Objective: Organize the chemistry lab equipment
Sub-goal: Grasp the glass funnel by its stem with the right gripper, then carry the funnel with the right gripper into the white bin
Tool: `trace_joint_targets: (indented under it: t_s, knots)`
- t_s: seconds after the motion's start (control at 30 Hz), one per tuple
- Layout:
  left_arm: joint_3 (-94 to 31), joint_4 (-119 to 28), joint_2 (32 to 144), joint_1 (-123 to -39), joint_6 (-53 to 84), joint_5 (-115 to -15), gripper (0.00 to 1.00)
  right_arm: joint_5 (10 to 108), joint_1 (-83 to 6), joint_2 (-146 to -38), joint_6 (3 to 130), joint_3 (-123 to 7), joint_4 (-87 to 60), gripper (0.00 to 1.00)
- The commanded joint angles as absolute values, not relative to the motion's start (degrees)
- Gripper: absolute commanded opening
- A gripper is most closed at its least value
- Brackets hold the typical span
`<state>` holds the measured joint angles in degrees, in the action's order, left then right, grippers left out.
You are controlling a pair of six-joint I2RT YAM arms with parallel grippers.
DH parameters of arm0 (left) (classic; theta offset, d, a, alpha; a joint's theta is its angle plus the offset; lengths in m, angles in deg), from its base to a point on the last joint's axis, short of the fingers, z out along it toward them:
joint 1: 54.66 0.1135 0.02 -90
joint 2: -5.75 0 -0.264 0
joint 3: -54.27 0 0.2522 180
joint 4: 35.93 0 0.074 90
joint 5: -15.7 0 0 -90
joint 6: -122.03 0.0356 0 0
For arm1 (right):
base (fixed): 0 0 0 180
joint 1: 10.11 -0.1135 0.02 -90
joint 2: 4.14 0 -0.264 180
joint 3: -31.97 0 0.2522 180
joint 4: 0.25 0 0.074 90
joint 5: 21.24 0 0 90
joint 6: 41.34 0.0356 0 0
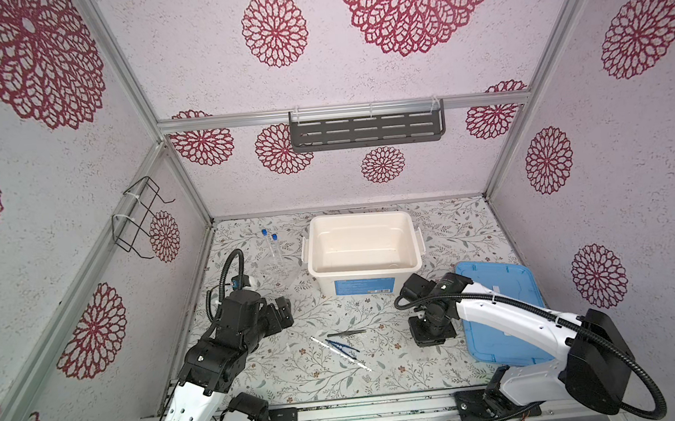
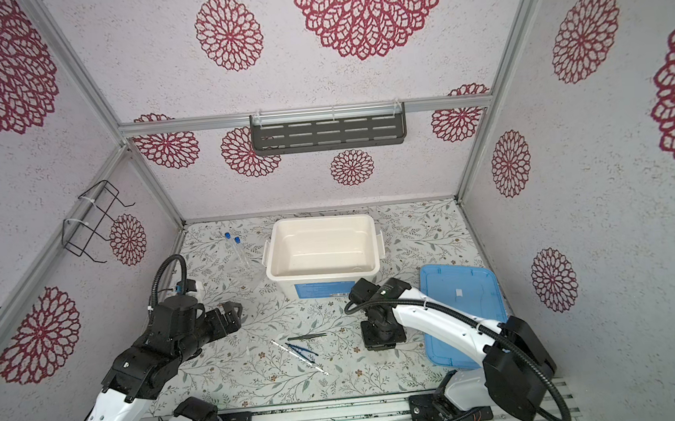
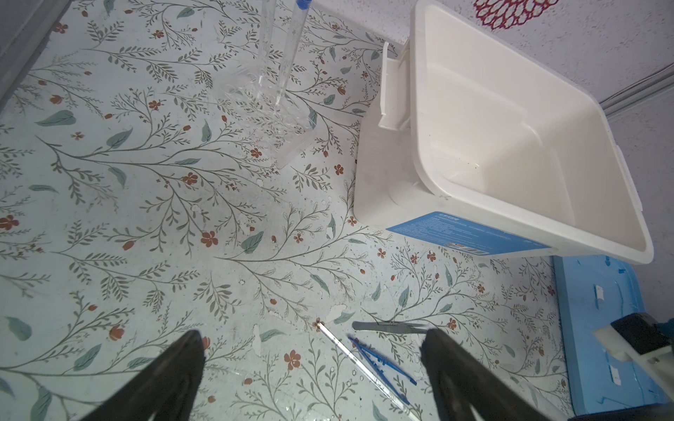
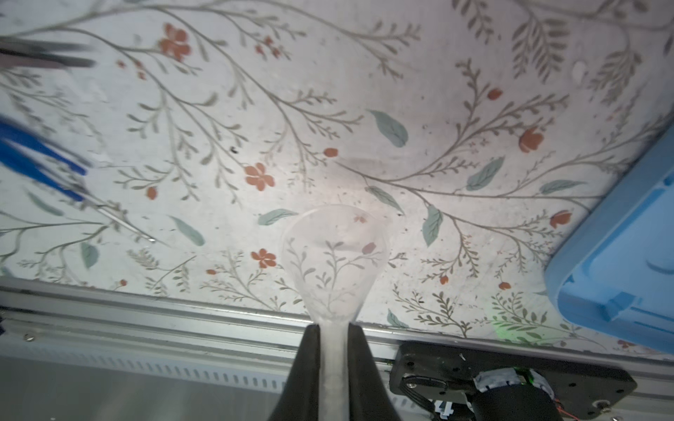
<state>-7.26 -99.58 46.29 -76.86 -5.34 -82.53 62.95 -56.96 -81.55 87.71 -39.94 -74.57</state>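
From where I stand, the job looks barely begun. The tub (image 1: 359, 216) is empty as far as I can see, and its lid (image 1: 499, 310) lies flat on the mat (image 1: 454, 230) just to the right.

Two tubes (image 1: 275, 246) stand upright in the holder (image 1: 280, 271), left of the tub. If that is their place, that part looks done.

The dark tweezers (image 1: 346, 333), blue tweezers (image 1: 341, 346) and stick (image 1: 362, 365) lie loose together in front of the tub. The blue pair rests across the stick, and neither arm is touching any of them.

The right gripper (image 4: 332, 339) has its fingers (image 4: 310, 364) clamped on the vessel's neck, with the vessel (image 4: 333, 262) bulging out beyond them, near the lid. I can't tell whether it is clear of the mat.

The left gripper (image 3: 313, 333) hangs over the mat with its fingers (image 3: 175, 375) wide apart, holding nothing.

I'd say the vessel, both tweezers and the stick are all yet to be put away.
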Motion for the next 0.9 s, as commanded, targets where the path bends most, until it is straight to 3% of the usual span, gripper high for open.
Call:
trace_joint_targets:
  t_s: [0.0, 0.27, 0.6, 0.87]
  knots:
    - [-7.7, -97.8, 46.4, -76.8, -6.4, -82.1, 0.97, 64.7, -58.3, -82.9, 88.0, -47.9, -79.6, 0.10]
    - [-10.0, -99.4, 46.3, -76.8, -5.7, -83.1, 0.97, 68.8, -57.8, -92.0, 79.6, -76.8, -86.7, 0.10]
    - [-10.6, -99.1, 46.3, -76.9, -7.7, -82.8, 0.97, 75.5, -51.1, -113.7, 72.9, -111.1, -91.2, 0.10]
    - [-10.1, -100.4, 45.6, -76.9, -9.7, -83.5, 0.98, 82.7, -46.9, -126.0, 68.3, -118.2, -91.1, 0.10]
